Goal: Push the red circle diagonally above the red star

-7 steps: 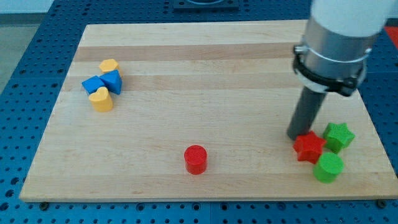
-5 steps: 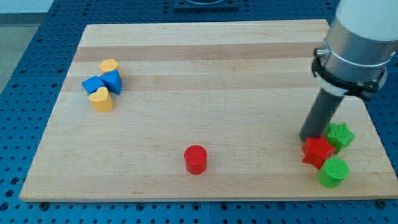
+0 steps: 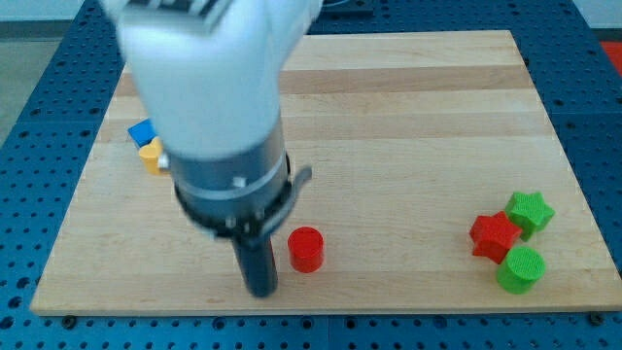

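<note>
The red circle [image 3: 306, 249] stands on the wooden board near the view's bottom, left of centre. The red star [image 3: 495, 236] lies at the view's lower right, touching a green star [image 3: 531, 211] above right of it and a green circle [image 3: 518, 269] below right. My tip [image 3: 260, 289] rests on the board just left of and slightly below the red circle, a small gap apart from it. The arm's big body hides much of the board's left half.
At the view's left a blue block [image 3: 142, 132] and a yellow block [image 3: 151, 154] peek out from behind the arm; the rest of that cluster is hidden. The board's bottom edge [image 3: 311, 309] runs close below my tip.
The arm has swung from beside the red star at the view's right across to the left of the red circle. The red star and green circle sit slightly shifted; the red circle has not moved.
</note>
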